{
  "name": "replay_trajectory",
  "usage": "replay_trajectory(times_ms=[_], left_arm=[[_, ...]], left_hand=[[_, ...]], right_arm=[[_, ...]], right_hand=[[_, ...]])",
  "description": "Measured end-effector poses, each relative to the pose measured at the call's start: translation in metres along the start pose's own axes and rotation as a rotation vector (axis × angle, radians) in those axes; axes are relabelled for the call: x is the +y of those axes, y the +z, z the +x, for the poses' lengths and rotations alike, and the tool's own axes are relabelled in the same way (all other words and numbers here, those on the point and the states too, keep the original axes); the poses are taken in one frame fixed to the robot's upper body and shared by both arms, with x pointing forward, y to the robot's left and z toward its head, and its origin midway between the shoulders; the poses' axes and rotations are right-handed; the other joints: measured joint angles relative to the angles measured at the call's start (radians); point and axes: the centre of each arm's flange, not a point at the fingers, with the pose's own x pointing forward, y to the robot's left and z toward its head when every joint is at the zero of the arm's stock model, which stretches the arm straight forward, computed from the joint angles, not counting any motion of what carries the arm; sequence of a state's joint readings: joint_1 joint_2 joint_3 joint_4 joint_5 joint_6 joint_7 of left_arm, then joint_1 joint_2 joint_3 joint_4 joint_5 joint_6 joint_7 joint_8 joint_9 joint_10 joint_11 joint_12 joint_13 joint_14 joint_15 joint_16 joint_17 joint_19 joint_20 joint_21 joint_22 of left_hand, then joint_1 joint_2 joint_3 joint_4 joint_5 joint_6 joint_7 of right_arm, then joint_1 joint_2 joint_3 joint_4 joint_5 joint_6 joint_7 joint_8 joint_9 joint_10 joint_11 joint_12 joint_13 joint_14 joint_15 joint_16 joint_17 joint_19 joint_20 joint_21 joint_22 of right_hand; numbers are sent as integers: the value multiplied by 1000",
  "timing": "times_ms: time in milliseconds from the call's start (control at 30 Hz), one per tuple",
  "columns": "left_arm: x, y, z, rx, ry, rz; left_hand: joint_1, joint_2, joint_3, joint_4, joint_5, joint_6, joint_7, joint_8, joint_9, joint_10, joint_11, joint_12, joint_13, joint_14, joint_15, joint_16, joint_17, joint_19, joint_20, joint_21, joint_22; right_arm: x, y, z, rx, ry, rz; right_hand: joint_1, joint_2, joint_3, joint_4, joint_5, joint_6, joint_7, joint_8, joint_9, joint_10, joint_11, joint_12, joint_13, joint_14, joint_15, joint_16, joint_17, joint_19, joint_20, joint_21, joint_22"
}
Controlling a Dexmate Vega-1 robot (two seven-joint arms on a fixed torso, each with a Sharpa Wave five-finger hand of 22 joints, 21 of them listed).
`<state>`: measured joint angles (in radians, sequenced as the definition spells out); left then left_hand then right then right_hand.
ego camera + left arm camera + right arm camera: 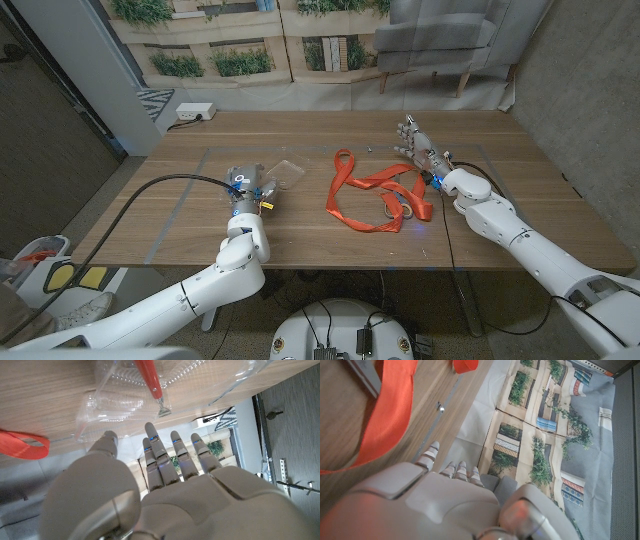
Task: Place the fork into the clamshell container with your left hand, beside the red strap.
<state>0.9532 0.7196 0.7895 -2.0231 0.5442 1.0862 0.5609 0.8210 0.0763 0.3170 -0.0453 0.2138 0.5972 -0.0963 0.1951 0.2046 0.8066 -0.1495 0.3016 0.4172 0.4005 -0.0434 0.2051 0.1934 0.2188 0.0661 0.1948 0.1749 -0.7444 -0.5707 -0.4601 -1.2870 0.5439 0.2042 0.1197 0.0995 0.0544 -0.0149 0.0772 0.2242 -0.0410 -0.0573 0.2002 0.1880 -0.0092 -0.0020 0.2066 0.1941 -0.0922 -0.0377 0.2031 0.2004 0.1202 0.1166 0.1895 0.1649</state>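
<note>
I am looking down over a brown wooden table [330,235] with both robot arms reaching in. The clear plastic clamshell container [283,174] is lying open at about one o'clock from my left hand [245,190], partly under the hand and out to its right. In the left wrist view, the fork with a red handle and a small metal end [151,382] is lying inside that container [120,395], below the fingers [152,447] and apart from them. My left hand [165,495] is holding nothing; its fingers are reaching out straight and slightly spread, touching neither fork nor container as far as I can tell. The long red fabric strap [375,195] is lying in loose loops on the table at about three o'clock from the container, between my two hands. My right hand [420,145] is standing beyond the strap, fingers extended and apart, gripping nothing.
</note>
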Motion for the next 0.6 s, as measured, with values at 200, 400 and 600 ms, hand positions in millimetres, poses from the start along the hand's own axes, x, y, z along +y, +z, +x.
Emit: replay_trajectory(times_ms=[200,400,600], left_arm=[[4,0,-3,12,10,-35],[7,1,-5,17,13,-88],[12,1,-6,24,14,-129]], left_hand=[[-7,4,0,0,0,0,0,0,0,0,0,0,0,0,0,0,0,0,0,0,0],[-14,6,0,0,0,-6,6,0,-5,-21,4,-15,0,0,0,0,0,0,0,0,0],[-18,10,0,0,0,-7,7,0,-5,-27,8,-21,0,0,0,0,0,0,0,0,0]], right_arm=[[0,2,-2,-3,0,-5],[0,4,-4,-6,3,-12],[1,6,-4,-9,3,-16]], right_hand=[[0,0,0,0,0,0,0,0,0,0,0,0,0,0,0,0,0,0,0,0,0],[0,0,0,0,0,0,0,0,0,0,0,0,0,0,0,0,0,0,0,0,0],[0,0,0,0,0,0,0,0,0,0,0,0,0,0,0,0,0,0,0,0,0]])
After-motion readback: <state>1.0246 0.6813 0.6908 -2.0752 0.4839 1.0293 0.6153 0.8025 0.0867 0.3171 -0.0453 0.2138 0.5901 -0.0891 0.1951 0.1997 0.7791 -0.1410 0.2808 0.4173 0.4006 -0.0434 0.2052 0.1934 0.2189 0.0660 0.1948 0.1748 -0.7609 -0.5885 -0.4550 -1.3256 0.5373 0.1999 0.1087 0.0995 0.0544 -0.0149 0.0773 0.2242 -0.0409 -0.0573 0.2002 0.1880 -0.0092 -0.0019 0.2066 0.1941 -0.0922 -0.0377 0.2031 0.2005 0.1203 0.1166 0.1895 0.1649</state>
